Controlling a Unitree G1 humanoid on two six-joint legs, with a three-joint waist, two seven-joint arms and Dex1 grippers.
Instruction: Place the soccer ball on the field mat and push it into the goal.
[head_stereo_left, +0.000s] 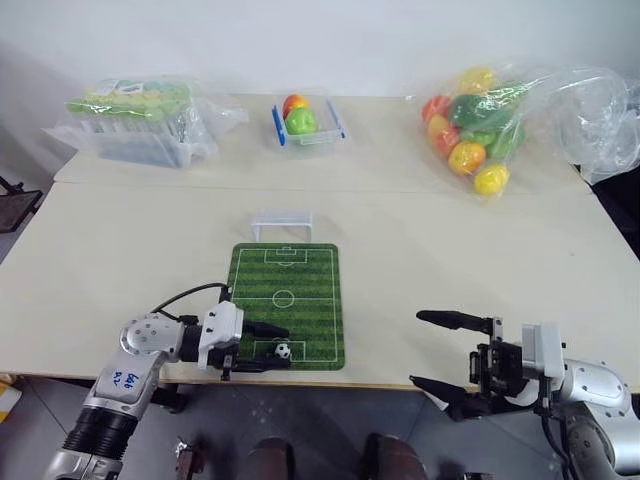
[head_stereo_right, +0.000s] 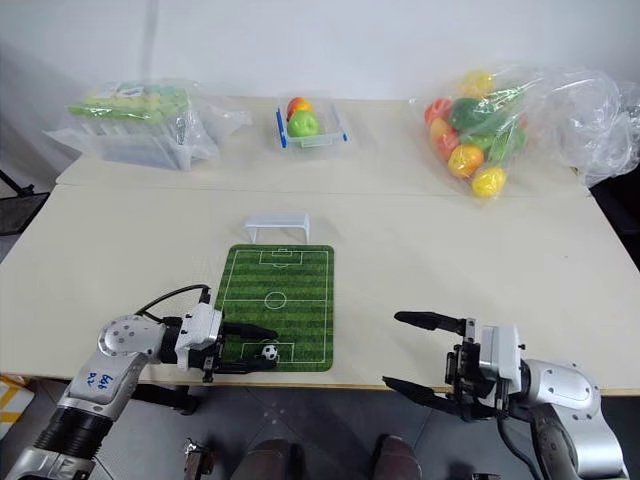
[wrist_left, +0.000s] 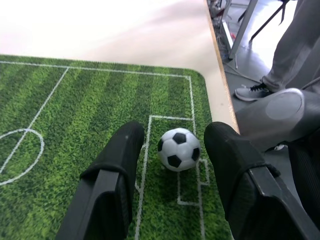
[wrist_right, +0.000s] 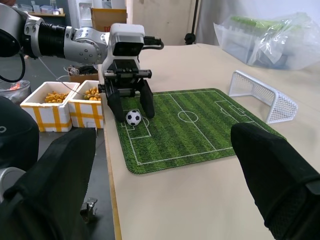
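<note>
Resting on the field mat (head_stereo_left: 285, 303) at its near end, low in the centre of the left eye view: the soccer ball (head_stereo_left: 283, 351), sitting inside the small white box of pitch lines by the mat's bottom edge. Flanked on both sides by the left gripper (head_stereo_left: 268, 346), fingers parted a little wider than the ball, a sliver of green visible on each side in the left wrist view, so not pinched, seemingly let go. Judged as the placing step all but finished, with the pushing step not yet started. Standing beyond the mat's far short edge, just above it in the frame and slightly to its left of centre: the goal (head_stereo_left: 281, 223), white frame, open mouth toward the pitch. Hanging at lower right, astride the table edge and well apart from the mat: the right gripper (head_stereo_left: 437, 350), fingers spread wide, holding nothing. Next, probably: lifting or backing the left fingers clear without nudging the ball sideways, then getting behind the ball on the near side and driving it straight up the mat's length, past the centre circle, toward the net. Worth minding: a small round ball on flat turf, likely to roll off line at a glancing touch, and a goal mouth narrower than the mat.
</note>
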